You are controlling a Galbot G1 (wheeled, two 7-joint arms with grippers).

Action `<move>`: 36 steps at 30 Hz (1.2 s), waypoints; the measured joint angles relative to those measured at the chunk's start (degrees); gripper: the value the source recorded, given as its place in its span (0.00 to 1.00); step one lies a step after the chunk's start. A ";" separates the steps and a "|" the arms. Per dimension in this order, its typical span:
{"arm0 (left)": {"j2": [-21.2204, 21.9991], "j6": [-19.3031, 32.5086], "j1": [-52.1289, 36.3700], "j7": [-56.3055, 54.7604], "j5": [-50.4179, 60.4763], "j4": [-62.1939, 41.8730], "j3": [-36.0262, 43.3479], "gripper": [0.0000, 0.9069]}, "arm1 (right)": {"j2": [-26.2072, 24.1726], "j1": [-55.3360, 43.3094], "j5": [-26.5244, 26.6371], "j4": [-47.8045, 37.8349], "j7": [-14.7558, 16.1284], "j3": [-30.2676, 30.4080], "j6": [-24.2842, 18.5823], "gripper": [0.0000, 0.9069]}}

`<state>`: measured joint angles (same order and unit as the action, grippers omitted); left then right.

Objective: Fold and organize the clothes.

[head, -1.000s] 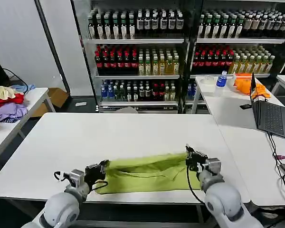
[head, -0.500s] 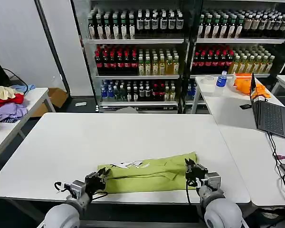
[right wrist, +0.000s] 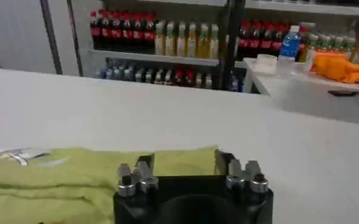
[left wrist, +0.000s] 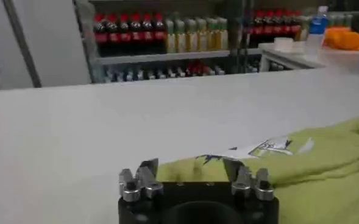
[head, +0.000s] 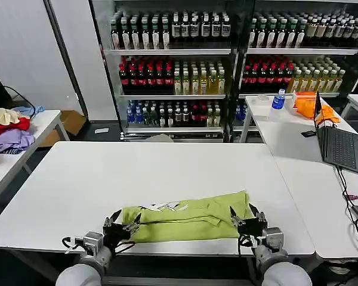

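Shirt (head: 188, 215) folded into a long band at the near edge of the table (head: 167, 170), both my grippers spread open and holding nothing.

I see the left gripper (head: 122, 221) just off the band's left end and the right gripper (head: 246, 215) at its right end, each with fingers apart and clear of the cloth. The shirt lies flat, running left to right, with its white-and-dark print (head: 163, 207) showing along the far edge toward the left. My left wrist camera shows that print (left wrist: 270, 147) past the open fingers (left wrist: 147, 173).
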<state>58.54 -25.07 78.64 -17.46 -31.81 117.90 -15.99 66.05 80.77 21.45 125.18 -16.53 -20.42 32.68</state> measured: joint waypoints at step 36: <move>12.93 1.70 -1.08 -3.46 -2.69 -7.02 -4.14 0.02 | -0.73 1.92 -0.84 1.39 -0.14 -0.35 -0.58 1.00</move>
<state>71.48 -23.36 77.56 -20.92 -34.50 110.88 -20.13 65.32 82.69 20.61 126.57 -16.67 -20.77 32.10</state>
